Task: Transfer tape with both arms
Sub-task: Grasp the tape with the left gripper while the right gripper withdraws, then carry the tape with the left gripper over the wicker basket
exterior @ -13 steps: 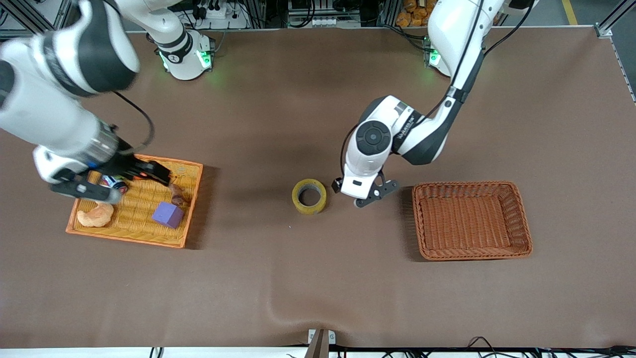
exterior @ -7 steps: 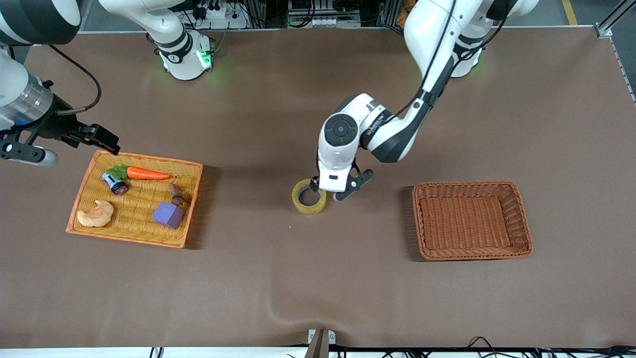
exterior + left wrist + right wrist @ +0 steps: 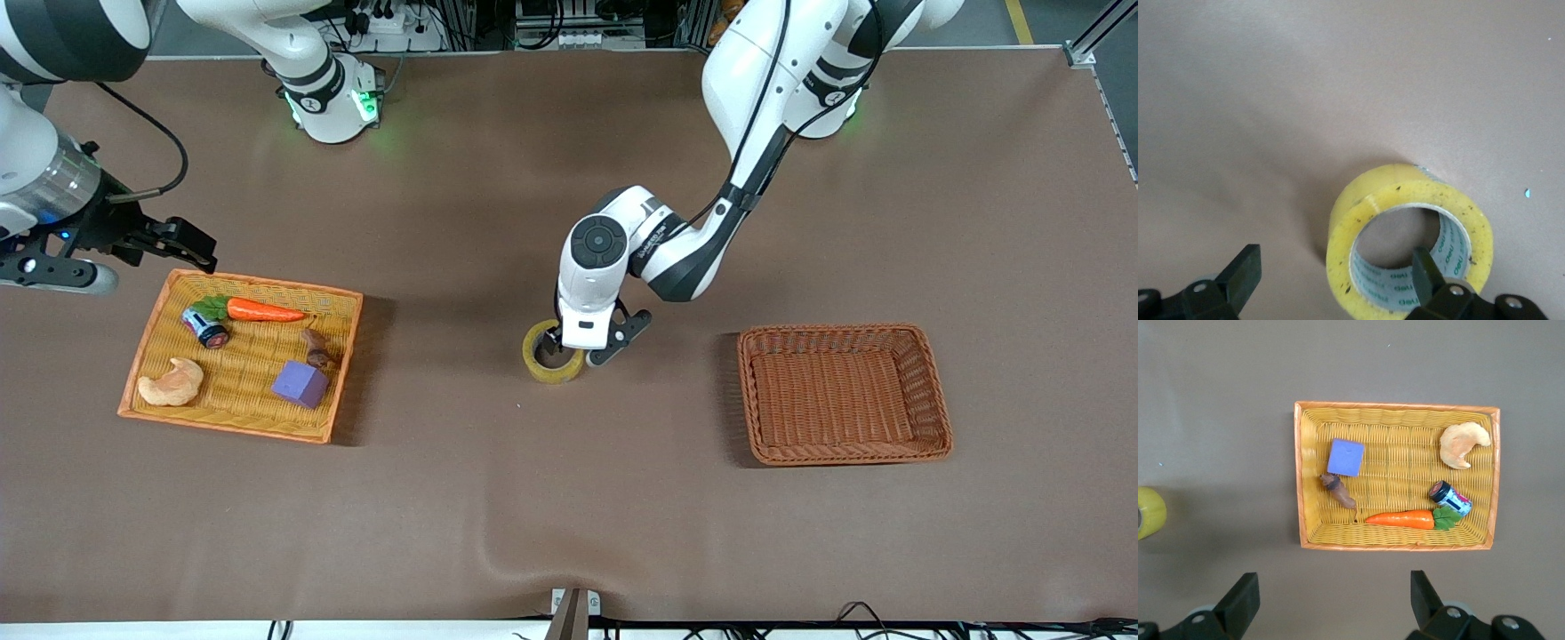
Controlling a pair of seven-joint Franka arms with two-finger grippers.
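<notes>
The tape (image 3: 544,366) is a yellowish ring lying flat on the brown table, midway between the two baskets. My left gripper (image 3: 582,348) is low over it and open. In the left wrist view the tape (image 3: 1358,220) sits between the jaws: one finger (image 3: 1429,275) is in the core hole and the other finger (image 3: 1243,272) is outside the ring, so the left gripper (image 3: 1336,277) straddles the ring's wall. My right gripper (image 3: 147,265) is open and empty, up over the table by the yellow tray's edge. It also shows in the right wrist view (image 3: 1333,600), with the tape (image 3: 1148,513) at the frame's edge.
The yellow wicker tray (image 3: 342,356) at the right arm's end holds a carrot (image 3: 262,310), a croissant toy (image 3: 172,382), a purple cube (image 3: 300,383) and a small can (image 3: 205,327). A brown wicker basket (image 3: 752,391) stands at the left arm's end.
My left gripper has moved sideways onto the tape and come down, one finger entering the hole. My right gripper has risen a little from over the yellow tray and drawn away from it.
</notes>
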